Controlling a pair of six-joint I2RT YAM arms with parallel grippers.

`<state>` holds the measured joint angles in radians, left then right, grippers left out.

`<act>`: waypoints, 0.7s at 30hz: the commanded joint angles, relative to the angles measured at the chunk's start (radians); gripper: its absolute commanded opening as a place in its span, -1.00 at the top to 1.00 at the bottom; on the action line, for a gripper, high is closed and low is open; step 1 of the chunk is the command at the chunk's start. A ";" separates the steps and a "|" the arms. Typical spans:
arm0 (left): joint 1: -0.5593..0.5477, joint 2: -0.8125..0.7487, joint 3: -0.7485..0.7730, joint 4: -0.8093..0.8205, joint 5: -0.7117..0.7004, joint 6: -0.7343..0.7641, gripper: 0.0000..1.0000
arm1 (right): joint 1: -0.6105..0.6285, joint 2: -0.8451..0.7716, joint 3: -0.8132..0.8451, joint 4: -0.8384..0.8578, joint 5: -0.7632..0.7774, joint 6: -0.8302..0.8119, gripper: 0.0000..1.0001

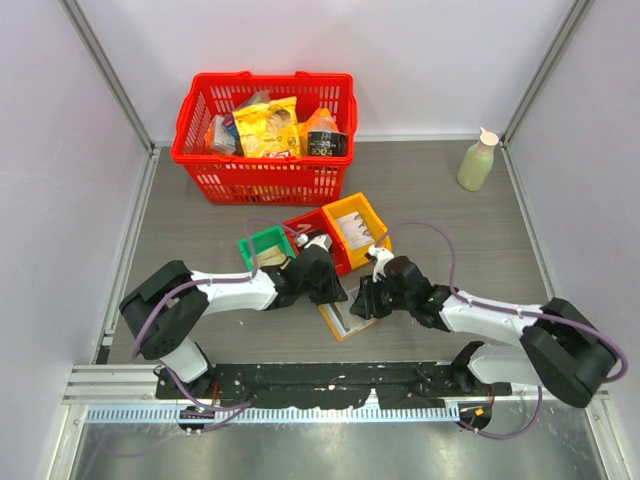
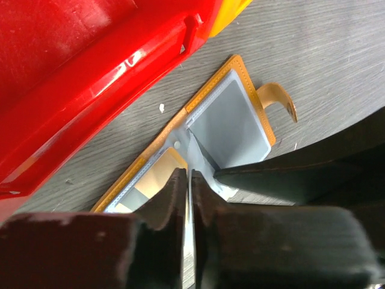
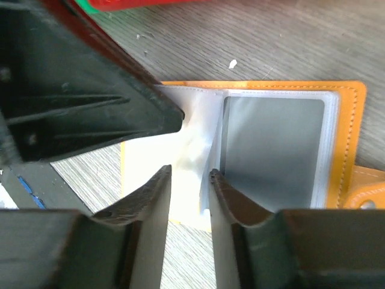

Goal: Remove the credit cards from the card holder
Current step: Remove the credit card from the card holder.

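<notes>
I find the card holder (image 1: 343, 320) open at 6 o'clock of the red bin (image 1: 303, 222). The left gripper (image 2: 189, 183) pinches a sleeve (image 2: 203, 161). The right gripper (image 3: 185, 180) is slightly parted. An unpinned holder may lift with the sleeve.

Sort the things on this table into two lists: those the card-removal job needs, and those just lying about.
Belongs to the job:
- card holder
- credit cards in its sleeves
- left end effector
- right end effector

Just lying about:
- red basket of groceries
- green bin
- red bin
- yellow-orange bin
- pale bottle
</notes>
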<state>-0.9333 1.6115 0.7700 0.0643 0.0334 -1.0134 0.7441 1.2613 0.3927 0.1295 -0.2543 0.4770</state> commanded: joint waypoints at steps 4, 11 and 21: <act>-0.006 -0.004 0.049 0.042 0.011 -0.039 0.99 | 0.000 -0.273 -0.021 -0.048 0.168 -0.021 -0.11; -0.006 0.076 0.155 0.052 0.082 -0.074 0.72 | 0.000 -0.546 -0.048 -0.183 0.400 -0.015 -0.31; -0.006 0.284 0.302 0.124 0.154 -0.131 0.04 | -0.002 -0.747 -0.046 -0.298 0.440 -0.014 -0.32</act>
<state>-0.9352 1.8221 1.0119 0.1268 0.1398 -1.1168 0.7441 0.5407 0.3420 -0.1291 0.1516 0.4667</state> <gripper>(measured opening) 0.468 0.666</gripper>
